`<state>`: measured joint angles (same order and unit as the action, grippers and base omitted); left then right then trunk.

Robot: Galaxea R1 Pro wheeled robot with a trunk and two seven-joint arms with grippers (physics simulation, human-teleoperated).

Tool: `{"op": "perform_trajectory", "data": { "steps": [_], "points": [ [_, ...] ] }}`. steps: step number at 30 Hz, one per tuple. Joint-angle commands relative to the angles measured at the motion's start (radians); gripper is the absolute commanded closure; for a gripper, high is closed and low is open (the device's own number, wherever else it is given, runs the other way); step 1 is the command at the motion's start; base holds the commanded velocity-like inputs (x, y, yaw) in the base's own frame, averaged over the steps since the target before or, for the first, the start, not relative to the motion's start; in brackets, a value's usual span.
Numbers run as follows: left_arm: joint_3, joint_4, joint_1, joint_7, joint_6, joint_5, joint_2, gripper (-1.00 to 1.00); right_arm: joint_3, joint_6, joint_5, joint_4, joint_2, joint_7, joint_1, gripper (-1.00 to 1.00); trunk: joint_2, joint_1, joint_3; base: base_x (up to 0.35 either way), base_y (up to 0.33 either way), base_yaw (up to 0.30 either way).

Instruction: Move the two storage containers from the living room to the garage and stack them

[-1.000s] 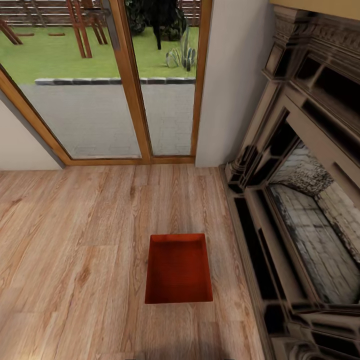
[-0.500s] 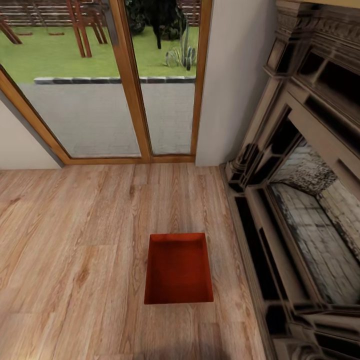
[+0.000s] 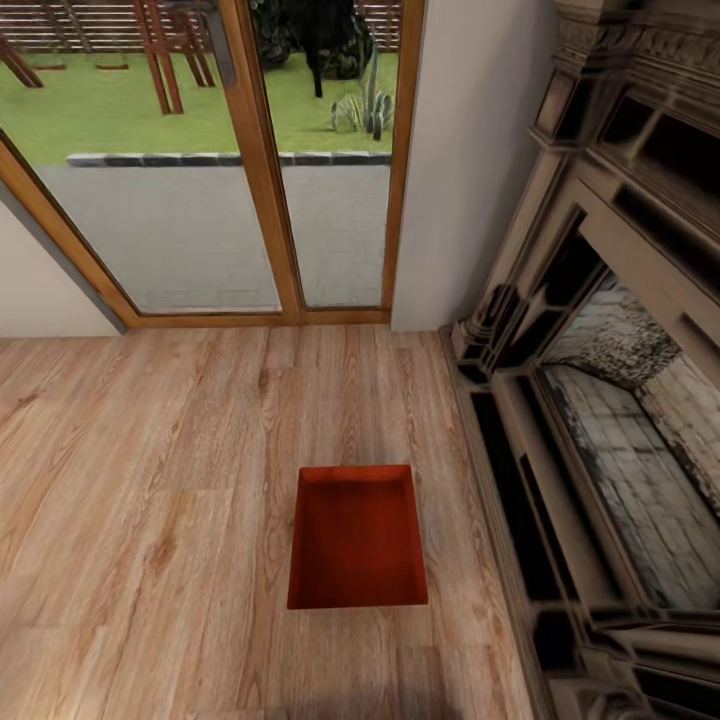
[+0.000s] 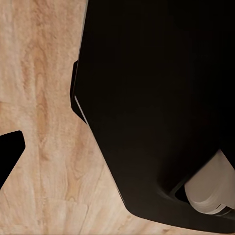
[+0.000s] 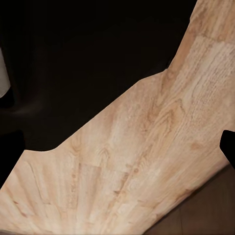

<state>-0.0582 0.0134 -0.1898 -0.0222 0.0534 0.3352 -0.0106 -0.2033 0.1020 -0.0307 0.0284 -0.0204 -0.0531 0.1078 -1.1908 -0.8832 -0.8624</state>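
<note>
One storage container point(image 3: 357, 538), a plain red-orange open-top bin, sits empty on the light wood planks of the living room, close to the fireplace base. No arm reaches toward it in the head view. In the left wrist view, my left gripper point(image 4: 117, 156) hangs over the planks beside the robot's black body, with one dark fingertip point(image 4: 10, 155) at the picture's edge. My right gripper point(image 5: 117, 147) also points down at bare planks, its dark fingertips point(image 5: 228, 145) far apart. Both are open and hold nothing.
An ornate dark fireplace point(image 3: 610, 420) with a brick hearth runs along the right, just beside the bin. Wood-framed glass doors point(image 3: 250, 200) to a patio and lawn stand ahead, with a white wall section point(image 3: 470, 170) next to them. Open plank floor point(image 3: 140, 500) stretches left.
The head view has crept very slightly, so the bin appears a touch nearer. The bin itself lies where it was.
</note>
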Motion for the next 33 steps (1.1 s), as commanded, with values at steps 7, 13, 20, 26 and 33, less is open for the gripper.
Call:
{"op": "perform_trajectory", "data": {
  "steps": [7, 13, 20, 26, 33],
  "points": [
    [-0.006, -0.001, 0.0, -0.002, 0.003, 0.008, 0.0, -1.0, -0.001, -0.001, -0.002, 0.003, 0.0, -0.002, 0.001, -1.0, 0.0, 0.0, 0.0, 0.0, 0.0, 0.0],
    [-0.006, -0.001, 0.0, -0.002, 0.003, 0.008, 0.0, -1.0, 0.0, 0.003, -0.001, 0.003, 0.0, -0.002, 0.001, -1.0, 0.0, 0.0, 0.0, 0.0, 0.0, 0.0],
    [-0.006, -0.001, 0.0, -0.003, 0.003, 0.008, 0.0, -1.0, -0.003, 0.009, -0.009, 0.002, 0.0, -0.002, 0.001, -1.0, 0.0, 0.0, 0.0, 0.0, 0.0, 0.0],
    [-0.006, -0.001, 0.0, -0.004, 0.003, 0.008, 0.0, -1.0, -0.002, 0.014, -0.013, 0.002, 0.0, -0.002, 0.001, -1.0, 0.0, 0.0, 0.0, 0.0, 0.0, 0.0],
    [-0.006, 0.0, 0.0, -0.002, 0.003, 0.008, 0.0, -1.0, -0.001, 0.002, -0.004, 0.002, 0.0, -0.002, 0.001, -1.0, 0.0, 0.0, 0.0, 0.0, 0.0, 0.0]
  ]
}}
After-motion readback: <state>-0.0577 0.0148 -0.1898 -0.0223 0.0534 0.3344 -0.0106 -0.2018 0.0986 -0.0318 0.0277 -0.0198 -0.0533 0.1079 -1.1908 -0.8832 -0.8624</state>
